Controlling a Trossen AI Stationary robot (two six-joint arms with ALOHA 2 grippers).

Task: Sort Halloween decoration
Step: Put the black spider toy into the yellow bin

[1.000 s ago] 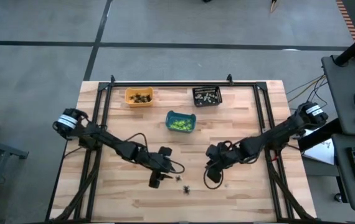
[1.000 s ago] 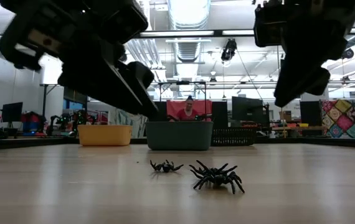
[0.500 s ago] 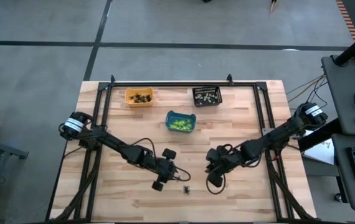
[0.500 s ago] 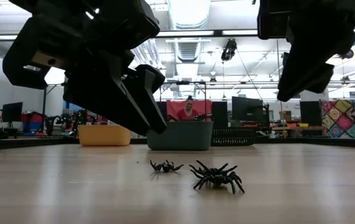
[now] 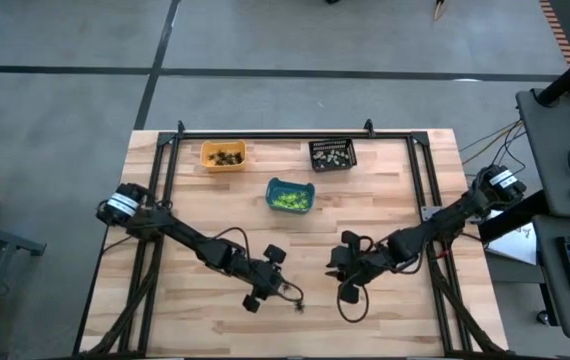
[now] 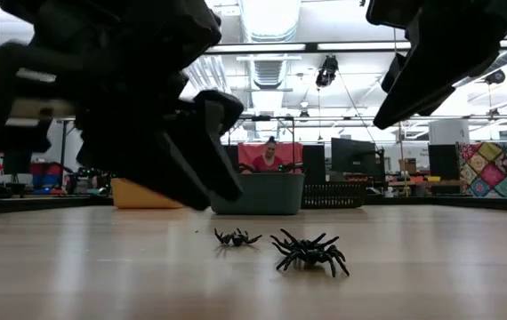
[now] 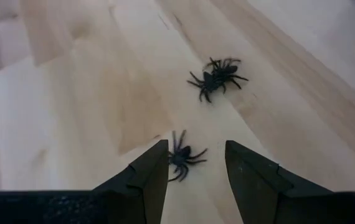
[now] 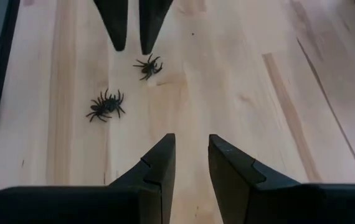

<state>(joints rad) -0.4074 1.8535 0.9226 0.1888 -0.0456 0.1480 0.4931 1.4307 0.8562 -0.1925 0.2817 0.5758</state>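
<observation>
While two black spiders lie loose on the counter (image 5: 195, 300) near its front edge, the left pincer (image 7: 193, 177) has swung forward and down over the last second, from a spot just left of the pair to one right above the smaller spider (image 7: 184, 155); its fingers stand apart with nothing between them but that spider on the wood, which they frame without touching. The larger spider (image 7: 218, 76) sits just beyond it, apart from the first; in the low view the two show side by side, the smaller (image 6: 236, 237) on the left and the larger (image 6: 309, 251) on the right.

The right pincer (image 8: 189, 162) hangs above the counter to the right of the spiders, its fingers a little apart and empty; it has drifted slightly nearer the front edge but takes no part in the pick.

At the far side stand the three bins: the orange bin (image 5: 205, 158) with dark pieces, the black bin (image 5: 315, 160) with pale pieces, the teal bin (image 5: 273, 190) with lime green pieces; most of the sorting looks done, with only these two black spiders left out.

The shift means the left arm is lined up for a grasp; what remains is to lower and close on the small spider, then carry it, presumably, to the orange bin.
</observation>
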